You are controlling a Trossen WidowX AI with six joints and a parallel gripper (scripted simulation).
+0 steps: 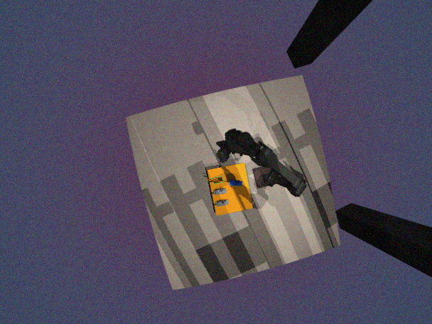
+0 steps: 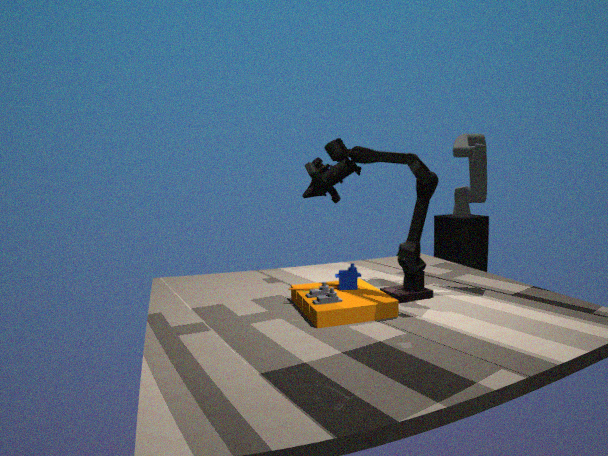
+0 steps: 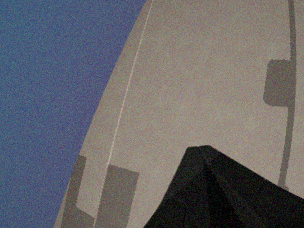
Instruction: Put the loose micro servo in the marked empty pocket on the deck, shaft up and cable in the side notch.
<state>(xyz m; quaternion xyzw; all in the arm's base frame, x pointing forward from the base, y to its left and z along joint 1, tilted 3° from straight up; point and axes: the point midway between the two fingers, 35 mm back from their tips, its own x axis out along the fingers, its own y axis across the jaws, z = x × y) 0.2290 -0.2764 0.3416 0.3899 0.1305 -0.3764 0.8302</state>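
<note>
The loose blue micro servo [image 1: 235, 183] [image 2: 348, 280] stands upright on top of the orange deck [image 1: 236, 207] [image 2: 357, 313], shaft up, beside the marked pocket. The green-outlined pocket [image 1: 223, 178] is to its left in the top view; a thin cable runs from the servo across the pocket towards the deck's left edge. My gripper [image 1: 218, 143] [image 2: 304, 195] [image 3: 198, 156] is shut and empty. It is high above the table, beyond the deck's upper edge in the top view, tilted downward and apart from the servo. The wrist view does not show the servo or deck.
Two grey servos [image 1: 219, 191] [image 1: 222, 202] sit in the deck in a row with the pocket. My arm's base [image 2: 407, 293] stands beside the deck. A black pedestal [image 2: 461, 242] bears a grey jointed shape [image 2: 478, 172] behind the arm. The table's edge [image 2: 505, 388] is in view.
</note>
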